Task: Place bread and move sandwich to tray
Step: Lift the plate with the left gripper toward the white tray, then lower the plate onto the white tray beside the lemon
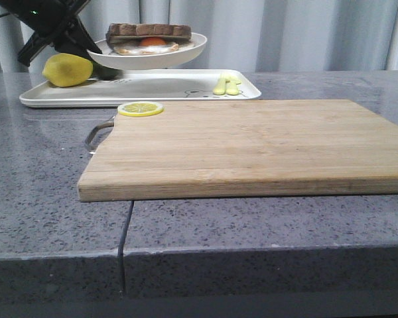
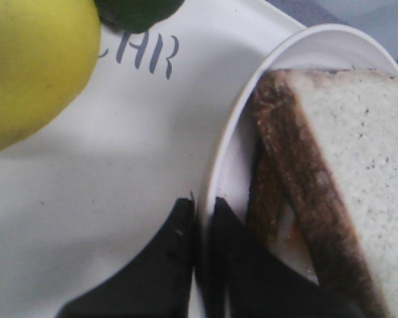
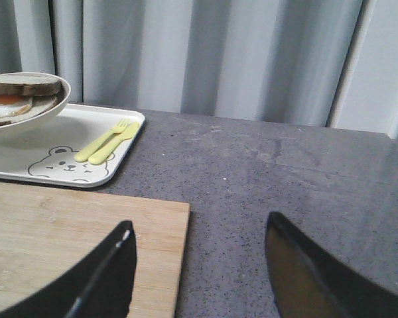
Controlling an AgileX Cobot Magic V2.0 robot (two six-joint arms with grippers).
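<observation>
The sandwich, a brown-crusted bread slice point(image 1: 148, 30) on a fried egg point(image 1: 146, 46), lies in a shallow white bowl point(image 1: 149, 61). My left gripper point(image 1: 96, 50) is shut on the bowl's left rim and holds the bowl in the air above the white tray point(image 1: 139, 89). In the left wrist view the gripper point(image 2: 202, 205) pinches the rim point(image 2: 232, 132), one finger inside beside the bread point(image 2: 358, 139), with the tray point(image 2: 119, 172) below. My right gripper point(image 3: 199, 238) is open and empty over the right edge of the cutting board point(image 3: 66, 232). It sees the bowl point(image 3: 33, 119) and tray point(image 3: 60, 149).
A whole lemon point(image 1: 67, 69) and a dark green item point(image 2: 139, 10) lie at the tray's left end. A yellow fork and knife point(image 1: 227, 84) lie at its right end. A lemon slice point(image 1: 140, 108) sits on the wooden cutting board point(image 1: 252, 146) with a metal handle.
</observation>
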